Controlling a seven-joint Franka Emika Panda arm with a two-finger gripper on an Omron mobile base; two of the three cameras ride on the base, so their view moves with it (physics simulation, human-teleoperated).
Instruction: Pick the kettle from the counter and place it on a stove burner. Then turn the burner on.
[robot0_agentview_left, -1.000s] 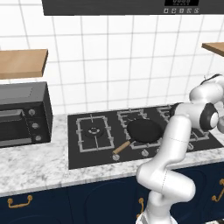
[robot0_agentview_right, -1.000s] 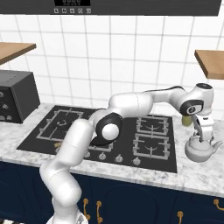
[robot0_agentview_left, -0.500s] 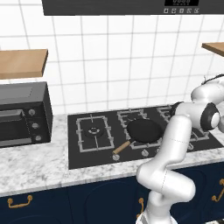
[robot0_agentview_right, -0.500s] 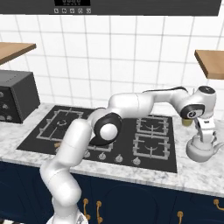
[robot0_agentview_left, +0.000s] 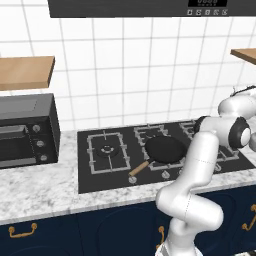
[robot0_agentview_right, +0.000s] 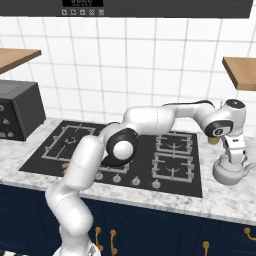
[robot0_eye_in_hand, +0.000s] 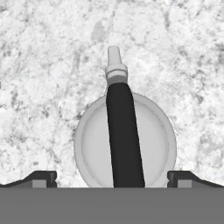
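Hovering over the kettle (robot0_eye_in_hand: 124, 142): round silver-white body, dark arched handle, short spout toward frame top, sitting on the speckled marble counter (robot0_eye_in_hand: 43, 65). Gripper (robot0_eye_in_hand: 112, 178) jaws spread wide either side of it, not touching. Right base view: kettle at right, beside the black stove (robot0_agentview_right: 172, 160). Pan (robot0_agentview_left: 164, 149) sits on a burner.

White arm stretched far to its right, elbow bent, wrist turned downward, gripper (robot0_agentview_right: 234, 156) pointing straight down, jaws spread wide, fingertips (robot0_eye_in_hand: 43, 178) apart at either side in hand view, gripping nothing
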